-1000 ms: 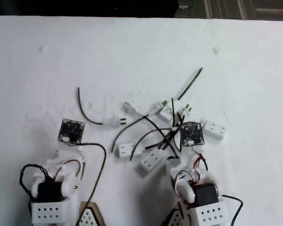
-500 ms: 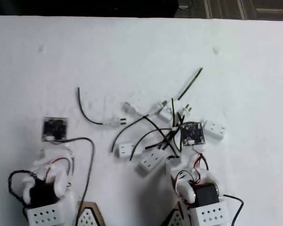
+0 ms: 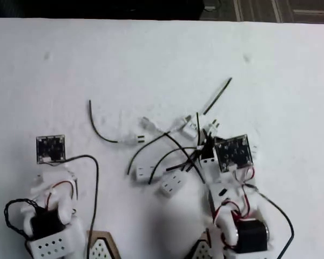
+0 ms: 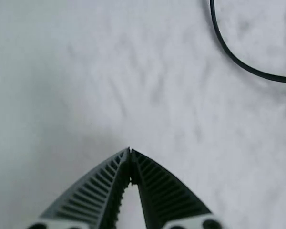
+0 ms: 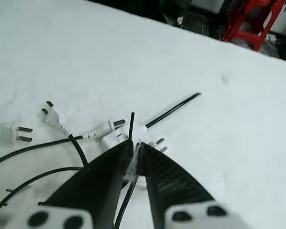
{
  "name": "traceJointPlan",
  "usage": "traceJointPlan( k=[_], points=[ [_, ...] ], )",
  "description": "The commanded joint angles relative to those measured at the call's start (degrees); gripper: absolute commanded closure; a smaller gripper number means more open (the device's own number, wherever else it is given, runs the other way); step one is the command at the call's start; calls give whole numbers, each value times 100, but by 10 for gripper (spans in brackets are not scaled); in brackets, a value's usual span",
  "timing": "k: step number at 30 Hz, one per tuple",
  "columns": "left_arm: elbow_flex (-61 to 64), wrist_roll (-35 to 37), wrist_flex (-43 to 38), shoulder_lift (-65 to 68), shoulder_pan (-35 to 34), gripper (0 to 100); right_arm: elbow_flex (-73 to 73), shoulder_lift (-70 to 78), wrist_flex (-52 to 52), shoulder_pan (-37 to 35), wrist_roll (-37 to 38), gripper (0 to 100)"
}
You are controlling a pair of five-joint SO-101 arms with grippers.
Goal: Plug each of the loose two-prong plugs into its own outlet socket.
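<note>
The left arm (image 3: 46,218) is swinging outward to its left, away from the tangle in the middle of the table (image 3: 151,48). Its wrist board (image 3: 50,148) is now sitting well clear of the nearest plug (image 3: 134,140), where a second ago it was closer in. The left gripper (image 4: 129,153) is hanging over bare tabletop with its fingers pressed together on nothing, and a black cable (image 4: 229,53) is curving past off to one side. The right arm (image 3: 240,226) is shifting to its right and lifting, so its own board (image 3: 235,152) is now covering the spot where a third outlet was showing a moment ago. The right gripper (image 5: 134,145) is sitting among the plugs with its fingers drawn nearly together on nothing, and a pronged plug (image 5: 152,142) is lying just beside the tips. The other plugs and cords are lying as they were. A socket (image 3: 144,172) and a second socket (image 3: 171,185) just beside it are resting between the two arms, apart from the plugs.
</note>
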Motion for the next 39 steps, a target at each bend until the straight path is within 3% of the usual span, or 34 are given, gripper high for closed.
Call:
traceJointPlan(
  k=[1,7,12,20,29,33,39],
  points=[
    [18,-53,-211,-40,-57,973,-712,409,101,-180,185,981],
    [18,-53,-220,-40,-66,973,-1881,2545,549,-242,211,970],
    [18,-53,-220,-40,-66,975,-2866,4479,945,-189,299,858],
    [88,-53,-246,-40,-75,976,-3851,6651,1235,163,3367,855],
    [97,-53,-246,-40,-75,976,-4352,8374,1191,365,5802,854],
    [97,-53,-246,-40,-75,976,-4580,8980,778,400,6479,854],
    [97,-53,-246,-40,-75,976,-4607,9798,242,418,6752,854]
  ],
)
